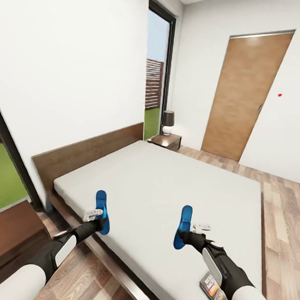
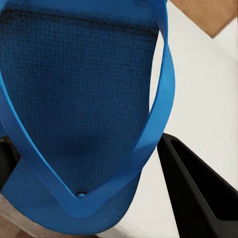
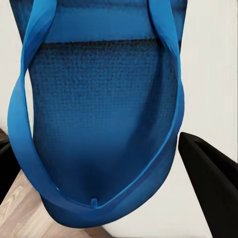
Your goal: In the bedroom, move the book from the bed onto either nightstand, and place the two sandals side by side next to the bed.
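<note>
I have one blue flip-flop clamped in my left gripper and the other blue flip-flop clamped in my right gripper, both held on edge over the near part of the bed. The left sandal hangs above the mattress's near left corner; the right sandal over its near edge. Neither is set on the floor yet. The book lies on the mattress at the near edge, under my right forearm, not yet moved. The far nightstand holds a lamp.
</note>
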Available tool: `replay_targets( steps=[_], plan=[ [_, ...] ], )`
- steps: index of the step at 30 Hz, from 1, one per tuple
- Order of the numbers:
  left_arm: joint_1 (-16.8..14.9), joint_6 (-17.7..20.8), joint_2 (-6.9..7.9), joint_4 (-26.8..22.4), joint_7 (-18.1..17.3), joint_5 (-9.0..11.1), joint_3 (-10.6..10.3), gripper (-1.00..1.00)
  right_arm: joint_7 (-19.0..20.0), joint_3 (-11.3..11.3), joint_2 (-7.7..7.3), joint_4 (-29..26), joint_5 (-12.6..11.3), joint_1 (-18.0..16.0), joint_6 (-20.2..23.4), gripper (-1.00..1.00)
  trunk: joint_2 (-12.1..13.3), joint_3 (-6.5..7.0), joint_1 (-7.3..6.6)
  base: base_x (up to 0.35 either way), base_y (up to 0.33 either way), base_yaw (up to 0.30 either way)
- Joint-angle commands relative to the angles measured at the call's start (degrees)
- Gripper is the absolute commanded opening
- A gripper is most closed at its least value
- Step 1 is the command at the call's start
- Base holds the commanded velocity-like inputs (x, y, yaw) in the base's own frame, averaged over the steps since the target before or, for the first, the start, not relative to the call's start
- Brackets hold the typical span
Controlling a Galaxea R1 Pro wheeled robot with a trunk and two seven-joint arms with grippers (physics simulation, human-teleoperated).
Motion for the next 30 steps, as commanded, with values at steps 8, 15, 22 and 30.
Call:
replay_targets(
  steps=[8, 15, 22, 30],
  plan=[
    [0.0, 0.4, -0.06, -0.1, -0.1, 0.6, -0.2, -1.0, 0.1, -2.5, -1.87, -1.6, -0.4, -0.1, 0.4, -1.0, -0.1, -0.13, 0.04, 0.0, 0.0, -0.3],
    [0.0, 0.4, -0.29, -0.1, -0.1, 0.6, -0.2, -1.0, 0.1, -2.5, -1.8, -1.6, -0.4, -0.1, 0.3, -1.0, -0.1, -0.13, 0.04, 0.0, 0.0, -0.3],
    [0.0, 0.4, -0.28, -0.1, -0.1, 0.6, -0.2, -1.0, 0.1, -2.5, -1.79, -1.6, -0.4, -0.1, 0.3, -1.0, -0.1, -0.13, 0.04, 0.0, 0.0, -0.3],
    [0.0, 0.4, -0.28, -0.2, -0.1, 0.6, -0.2, -1.0, 0.1, -2.6, -1.79, -1.6, -0.4, -0.1, 0.4, -1.0, -0.1, -0.13, 0.04, 0.0, 0.0, -0.3]
  ],
)
